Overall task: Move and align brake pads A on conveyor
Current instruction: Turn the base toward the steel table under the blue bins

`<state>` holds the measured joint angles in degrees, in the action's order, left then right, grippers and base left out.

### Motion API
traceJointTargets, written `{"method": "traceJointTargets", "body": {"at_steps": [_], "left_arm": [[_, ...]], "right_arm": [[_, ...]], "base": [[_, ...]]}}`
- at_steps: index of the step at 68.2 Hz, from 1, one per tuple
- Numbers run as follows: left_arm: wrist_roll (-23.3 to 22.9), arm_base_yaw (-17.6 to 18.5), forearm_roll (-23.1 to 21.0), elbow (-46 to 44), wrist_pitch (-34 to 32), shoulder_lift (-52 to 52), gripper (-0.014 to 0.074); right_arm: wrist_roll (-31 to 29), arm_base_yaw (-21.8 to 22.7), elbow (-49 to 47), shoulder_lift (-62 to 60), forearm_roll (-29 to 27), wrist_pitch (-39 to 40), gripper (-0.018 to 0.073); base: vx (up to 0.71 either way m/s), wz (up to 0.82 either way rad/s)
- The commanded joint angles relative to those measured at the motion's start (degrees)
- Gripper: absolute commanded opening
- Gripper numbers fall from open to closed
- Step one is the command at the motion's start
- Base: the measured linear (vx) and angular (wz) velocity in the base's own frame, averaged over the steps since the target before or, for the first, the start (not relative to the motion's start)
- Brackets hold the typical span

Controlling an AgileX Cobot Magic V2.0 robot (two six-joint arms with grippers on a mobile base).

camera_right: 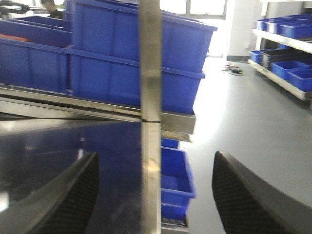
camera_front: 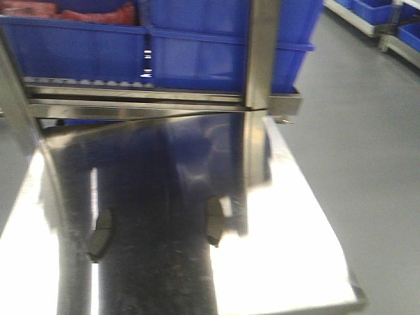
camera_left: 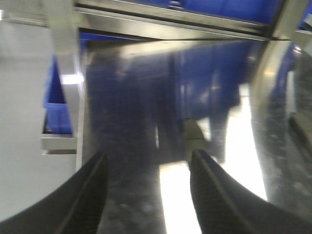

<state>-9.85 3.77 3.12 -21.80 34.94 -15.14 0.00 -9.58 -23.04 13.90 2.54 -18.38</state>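
Two brake pads A lie flat on a shiny steel table (camera_front: 289,262): one dark curved pad (camera_front: 100,235) at the left and another pad (camera_front: 215,222) near the middle. The left wrist view is blurred; it shows one pad (camera_left: 192,134) just beyond the right fingertip (camera_left: 196,158). My left gripper (camera_left: 148,153) is open above the steel surface with nothing between its fingers. My right gripper (camera_right: 157,155) is open too, empty, hanging over the table's right edge by an upright steel post (camera_right: 150,73). The conveyor is in the steel rack at the back of the table. Neither gripper shows in the front view.
Blue plastic bins (camera_front: 197,39) sit on a steel rack (camera_front: 144,98) across the back of the table. More blue bins (camera_right: 178,180) stand below the rack at the right. Grey floor (camera_front: 367,144) lies beyond the table's right edge, with shelves of bins (camera_right: 287,34) farther off.
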Motion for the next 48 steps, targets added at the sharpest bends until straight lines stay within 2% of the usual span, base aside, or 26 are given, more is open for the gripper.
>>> {"method": "traceJointTargets", "body": {"at_steps": [1,25,48], "left_arm": [[-0.02,0.10,-0.26,-1.48,-3.86,-0.42,0.0377],[-0.02,0.10,-0.26,-1.48,-3.86,-0.42,0.0377],[-0.02,0.10,-0.26,-1.48,-3.86,-0.42,0.0377]], "right_arm": [[0.00,0.28,-1.39,0.81,0.29,4.33,0.0484],[0.00,0.28,-1.39,0.81,0.29,4.33,0.0484],[0.00,0.28,-1.39,0.81,0.29,4.33,0.0484]], "base": [[0.16,0.61],[0.12,0.46],[0.01,-0.01]]}}
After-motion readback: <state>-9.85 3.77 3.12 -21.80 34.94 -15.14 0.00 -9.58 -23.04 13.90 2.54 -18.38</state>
